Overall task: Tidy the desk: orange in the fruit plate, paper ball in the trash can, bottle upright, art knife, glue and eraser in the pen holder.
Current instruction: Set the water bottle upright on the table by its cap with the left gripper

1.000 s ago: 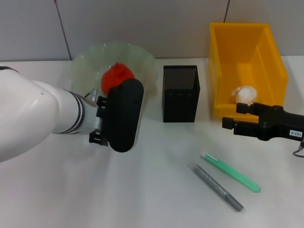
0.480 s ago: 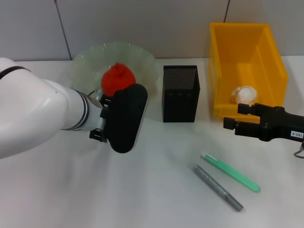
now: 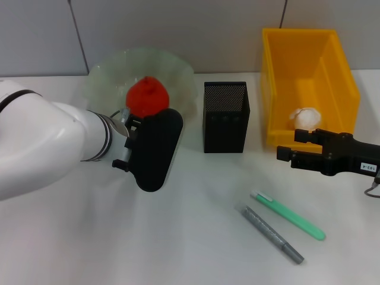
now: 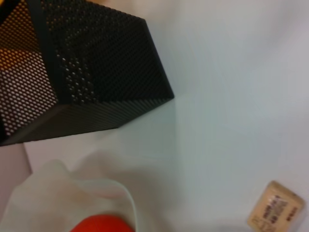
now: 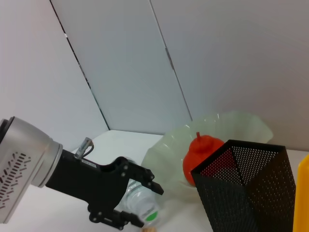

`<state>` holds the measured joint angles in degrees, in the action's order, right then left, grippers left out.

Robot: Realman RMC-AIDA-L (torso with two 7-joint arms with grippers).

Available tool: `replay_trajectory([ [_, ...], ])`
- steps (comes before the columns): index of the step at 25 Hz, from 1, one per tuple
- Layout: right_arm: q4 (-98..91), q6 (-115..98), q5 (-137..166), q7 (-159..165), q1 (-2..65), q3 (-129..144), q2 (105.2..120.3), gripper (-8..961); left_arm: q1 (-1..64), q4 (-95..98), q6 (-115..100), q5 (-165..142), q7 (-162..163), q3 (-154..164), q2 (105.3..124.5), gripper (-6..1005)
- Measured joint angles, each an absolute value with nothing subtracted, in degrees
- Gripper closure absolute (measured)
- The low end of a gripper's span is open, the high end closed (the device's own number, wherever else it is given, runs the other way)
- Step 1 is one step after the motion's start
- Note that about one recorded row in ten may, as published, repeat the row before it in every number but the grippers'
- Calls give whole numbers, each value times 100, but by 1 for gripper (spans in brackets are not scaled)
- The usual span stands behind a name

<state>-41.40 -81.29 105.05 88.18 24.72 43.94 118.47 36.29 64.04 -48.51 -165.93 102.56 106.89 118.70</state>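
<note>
You see black perforated metal mesh on the pen holder (image 3: 226, 116), glossy yellow plastic trash can (image 3: 309, 83), translucent glass fruit plate (image 3: 178, 74), smooth matt white worktop (image 3: 190, 237).

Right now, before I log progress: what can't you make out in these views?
Bottle: head view, hidden behind the left arm; right wrist view shows only part, at the left gripper, posture unclear.
Eraser: head view, hidden by that arm; left wrist view, print blurred.
Pen holder: contents, dark in head view.
Right gripper sits by the trash can.
</note>
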Motion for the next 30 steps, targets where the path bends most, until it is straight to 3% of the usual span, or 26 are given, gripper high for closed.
replay_trajectory([
  [2, -4139, -8129, 10504, 8829, 2468, 4394, 11847, 115, 3618, 6367, -4779, -16593, 10199, 10685, 11868, 262],
  [4, -4139, -8129, 10503, 8832, 2458, 4394, 11847, 115, 3628, 6295, -4764, -16594, 10191, 10681, 11866, 356],
  [21, -4120, -8103, 10502, 8850, 2471, 4395, 11847, 115, 3604, 6195, -4482, -16588, 10187, 10687, 11865, 364],
  [30, -4087, -8050, 10513, 8851, 2479, 4395, 11847, 115, 3583, 6113, -4372, -16584, 10160, 10728, 11874, 428],
])
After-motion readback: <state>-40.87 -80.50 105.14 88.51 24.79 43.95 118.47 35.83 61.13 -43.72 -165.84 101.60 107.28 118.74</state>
